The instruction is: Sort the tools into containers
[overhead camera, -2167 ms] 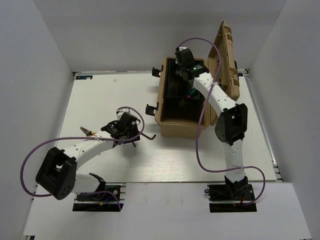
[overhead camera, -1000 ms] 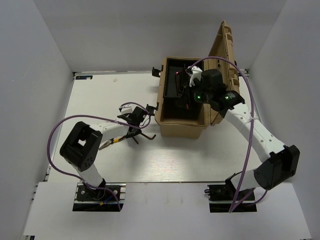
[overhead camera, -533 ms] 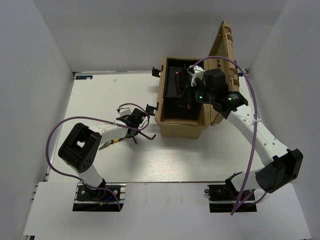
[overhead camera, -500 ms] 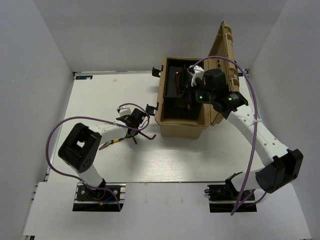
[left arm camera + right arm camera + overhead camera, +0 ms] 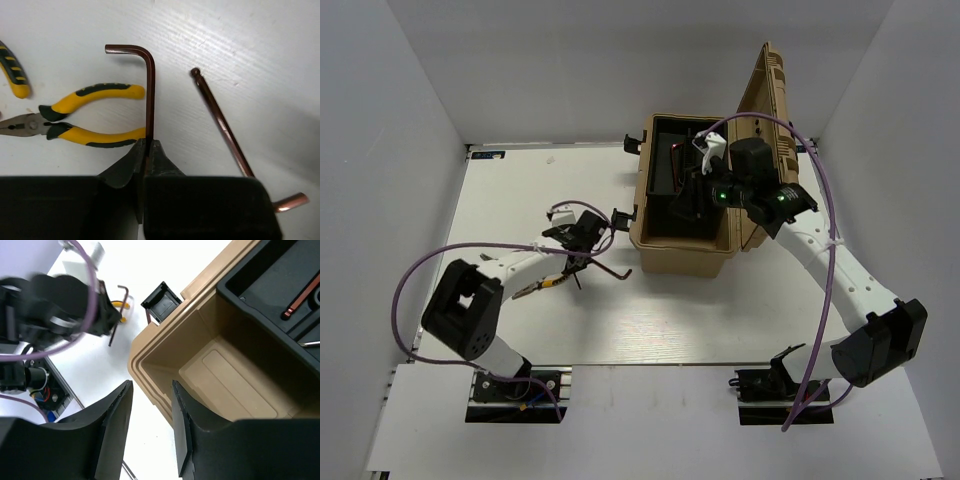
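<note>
Seen from above, a white table (image 5: 470,320) carries an open tan toolbox (image 5: 685,258). A dark strip (image 5: 485,153) at the table's far left corner is too small to read. The left gripper (image 5: 576,262) sits left of the toolbox, beside yellow-handled pliers (image 5: 542,285), and the right gripper (image 5: 695,195) hangs over the toolbox. In the left wrist view, the left gripper is clenched on the long shaft of a dark-red L-shaped hex key (image 5: 151,95). A second hex key (image 5: 225,130) lies apart on the table to its right. In the right wrist view, the right gripper's fingers stand apart, grasping nothing, above the toolbox floor. A black tray (image 5: 260,280) inside holds a third key (image 5: 301,296).
</note>
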{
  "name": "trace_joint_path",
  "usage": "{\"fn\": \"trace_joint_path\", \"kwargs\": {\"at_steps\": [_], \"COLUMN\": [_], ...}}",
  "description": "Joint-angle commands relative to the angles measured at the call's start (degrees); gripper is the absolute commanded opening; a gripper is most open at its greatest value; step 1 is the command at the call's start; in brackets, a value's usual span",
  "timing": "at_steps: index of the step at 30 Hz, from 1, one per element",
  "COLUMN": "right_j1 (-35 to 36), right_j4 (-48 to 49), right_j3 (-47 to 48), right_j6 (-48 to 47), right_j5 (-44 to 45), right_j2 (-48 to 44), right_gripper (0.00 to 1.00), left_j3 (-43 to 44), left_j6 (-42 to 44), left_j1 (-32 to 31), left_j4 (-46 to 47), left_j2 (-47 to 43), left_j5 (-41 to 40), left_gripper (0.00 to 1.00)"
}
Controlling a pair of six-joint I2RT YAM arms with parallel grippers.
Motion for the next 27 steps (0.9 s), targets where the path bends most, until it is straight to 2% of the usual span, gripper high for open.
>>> {"fn": "trace_joint_path", "kwargs": {"at_steps": [1, 5, 10, 12, 13, 15, 17, 20, 21, 27], "right_j1": [-0.3, -0.3, -0.2, -0.3, -0.2, -0.2, -0.3, -0.3, -0.3, -0.5], "right_j4": [1.6, 1.5, 1.0, -0.7, -1.2, -2.0, -2.5, -2.5, -2.2, -1.3], "right_j3": [-0.7, -0.7, -0.3, 0.5, 0.8, 1.0, 1.0, 0.4, -0.2, -2.9], "right_j6": [-1.3, -1.4, -3.4, -7.6, -9.2, -9.7, -13.0, -14.4, -15.1, -16.7], "right_j5": [-1.8, -1.9, -3.0, -3.4, -2.7, -1.2, 1.5, 4.5, 4.9, 9.7], "right_j2": [-1.7, -1.4, -1.4, -1.4, -1.3, -1.3, -1.7, -2.6, -3.1, -5.9], "right_gripper": [0.43, 0.43, 0.43, 0.11, 0.00, 0.00, 0.00, 0.00, 0.00, 0.00], "left_j3": [2.7, 4.8, 10.2, 12.6, 13.4, 16.9, 21.0, 31.2, 35.9, 54.6], "left_j6": [2.5, 4.7, 14.0, 20.5, 23.2, 26.8, 31.2, 33.8, 33.8, 33.8], "left_j1": [0.4, 0.4, -0.4, -0.4, -0.4, -0.4, -0.4, -0.4, -0.4, -0.4], "left_j4": [-2.1, -1.0, 4.6, 11.2, 14.1, 21.8, 25.1, 28.7, 30.4, 31.6], "left_j2": [-6.8, -9.7, -14.1, -16.1, -16.1, -16.1, -10.8, -3.6, 1.4, 18.4], "left_j5": [-3.4, -2.7, 1.0, 5.7, 10.0, 14.2, 21.8, 31.2, 34.9, 40.2], "left_gripper": [0.00, 0.00, 0.00, 0.00, 0.00, 0.00, 0.00, 0.00, 0.00, 0.00]}}
